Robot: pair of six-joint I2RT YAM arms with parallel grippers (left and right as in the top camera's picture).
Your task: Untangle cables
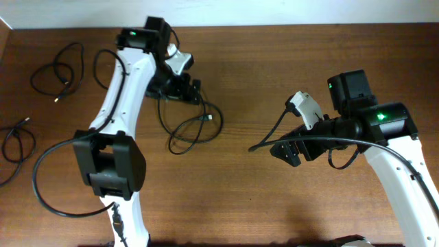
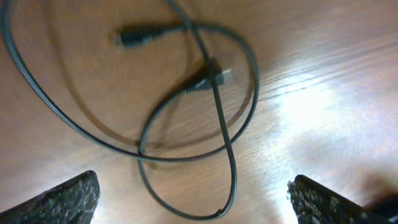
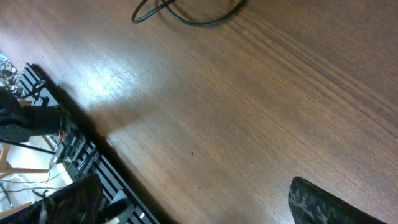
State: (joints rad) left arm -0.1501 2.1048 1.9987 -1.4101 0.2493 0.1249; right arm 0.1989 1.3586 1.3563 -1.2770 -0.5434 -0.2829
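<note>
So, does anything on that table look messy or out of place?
Nothing broken or spilled. The middle cable crosses over itself in loops; the upper-left cable and left-edge cable lie in loose coils, apart from it.

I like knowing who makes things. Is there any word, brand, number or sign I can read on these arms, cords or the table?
No text can be read in any view.
Left arm and right arm: white and black shells, green light seen only on the right arm, no lettering seen.
Plugs of the looped cable: blurred, so any marking cannot be told.
Table: wood grain only, no label.
</note>
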